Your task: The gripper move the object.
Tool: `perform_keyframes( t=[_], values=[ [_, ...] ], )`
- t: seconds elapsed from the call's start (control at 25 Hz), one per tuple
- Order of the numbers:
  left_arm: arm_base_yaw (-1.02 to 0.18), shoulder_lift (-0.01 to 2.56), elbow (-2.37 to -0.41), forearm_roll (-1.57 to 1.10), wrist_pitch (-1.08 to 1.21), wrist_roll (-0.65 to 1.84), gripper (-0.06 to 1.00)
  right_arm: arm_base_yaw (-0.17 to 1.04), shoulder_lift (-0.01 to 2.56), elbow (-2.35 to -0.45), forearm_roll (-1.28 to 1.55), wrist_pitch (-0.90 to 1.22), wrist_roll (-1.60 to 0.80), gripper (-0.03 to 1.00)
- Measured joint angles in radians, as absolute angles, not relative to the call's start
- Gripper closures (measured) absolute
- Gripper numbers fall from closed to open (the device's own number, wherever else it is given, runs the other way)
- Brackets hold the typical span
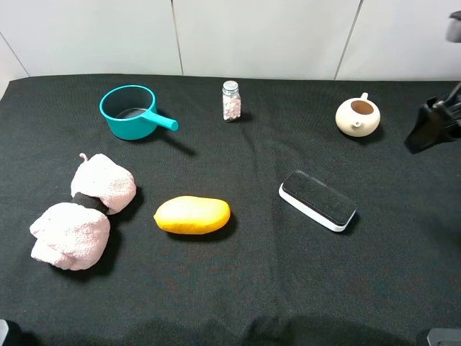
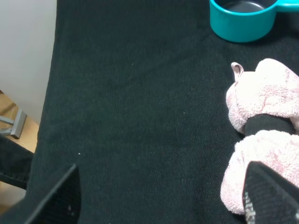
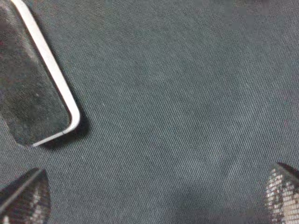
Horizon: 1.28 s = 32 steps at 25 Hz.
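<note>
The object, a flat oblong eraser (image 1: pixel 318 200) with a black felt top and white base, lies on the black cloth right of centre. One end of it also shows in the right wrist view (image 3: pixel 28 93). My right gripper (image 1: pixel 426 131) hangs at the far right edge, above the cloth and well away from the eraser. In its wrist view it (image 3: pixel 154 200) is open and empty, and the eraser lies off to one side beyond one fingertip (image 3: pixel 23 200). My left gripper (image 2: pixel 161 200) is open and empty over the cloth's left side, near the pink towel.
A yellow mango (image 1: pixel 192 215) lies left of the eraser. A cream teapot (image 1: pixel 357 117) stands at the back right, a small bottle (image 1: pixel 231 101) at the back centre, a teal pot (image 1: pixel 133 112) at the back left. A pink towel lies at the left.
</note>
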<state>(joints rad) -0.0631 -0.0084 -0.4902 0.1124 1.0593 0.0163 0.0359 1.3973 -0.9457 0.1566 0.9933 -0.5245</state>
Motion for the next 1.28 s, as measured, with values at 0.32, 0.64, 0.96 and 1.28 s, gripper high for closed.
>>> perform_keyframes(
  t=[0.32,0.64,0.96,1.28],
  values=[
    [-0.063,-0.008,-0.49,0.112,1.059,0.016,0.18,0.198,1.466,-0.946,0.152,0.925,-0.493,0.27],
    [-0.063,-0.008,-0.49,0.112,1.059,0.016,0.18,0.327,1.504,-0.946,0.151,0.91,-0.43,0.27],
    [-0.063,-0.008,-0.49,0.112,1.059,0.016,0.18,0.447,1.507,-0.946,0.149,0.9,-0.322,0.27],
    [-0.063,-0.008,-0.49,0.112,1.059,0.016,0.18,0.561,1.507,-0.904,0.126,0.846,-0.146,0.27]
  ],
)
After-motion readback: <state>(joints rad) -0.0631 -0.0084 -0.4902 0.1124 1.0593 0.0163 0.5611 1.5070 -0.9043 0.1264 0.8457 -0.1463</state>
